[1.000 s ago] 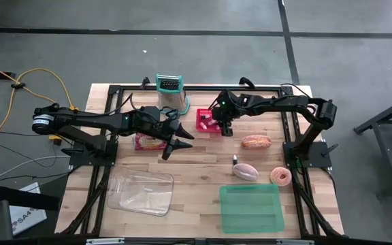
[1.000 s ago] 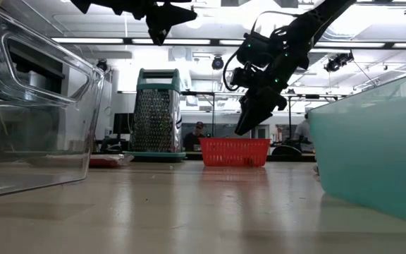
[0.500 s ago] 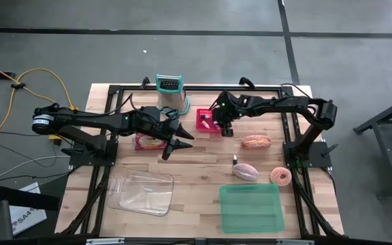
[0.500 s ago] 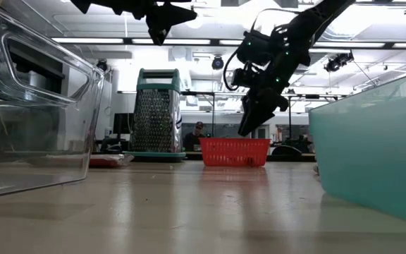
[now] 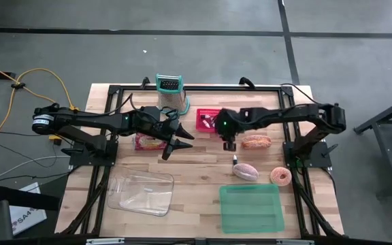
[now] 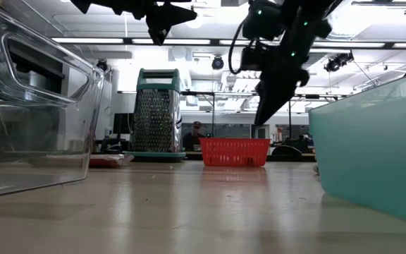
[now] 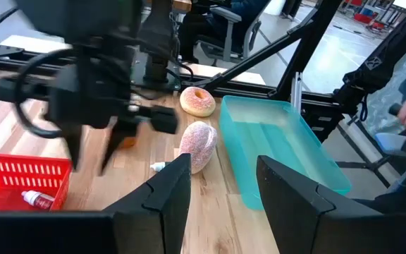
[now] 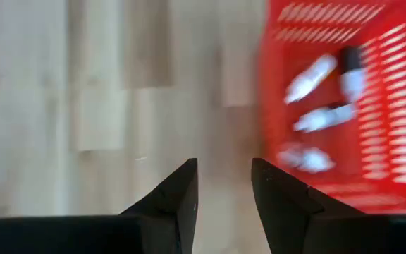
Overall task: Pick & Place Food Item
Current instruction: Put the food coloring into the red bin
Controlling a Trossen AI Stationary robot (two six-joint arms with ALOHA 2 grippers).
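Note:
Three food items lie on the table's right half: a brown bread roll (image 5: 256, 141), a pink frosted bun (image 5: 245, 171) and a ring donut (image 5: 280, 177). A pink food packet (image 5: 148, 141) lies left of centre. My right gripper (image 5: 229, 145) hangs open, pointing steeply down, just left of the bread roll and near the red basket (image 5: 207, 120); nothing is between its fingers (image 8: 224, 180). My left gripper (image 5: 177, 144) stays raised and open over the table's middle, next to the packet, also empty (image 7: 224, 176).
A metal grater (image 5: 171, 92) stands at the far edge. The red basket (image 8: 330, 99) holds small bottles. A clear tub (image 5: 141, 192) sits near left, a teal tub (image 5: 250, 207) near right. A small bottle (image 5: 235, 160) lies by the pink bun.
My right gripper has swung from above the red basket toward the table's near edge and a little right, toward the bread roll, rising slightly and rolling as it went. Its fingers stay apart as before.

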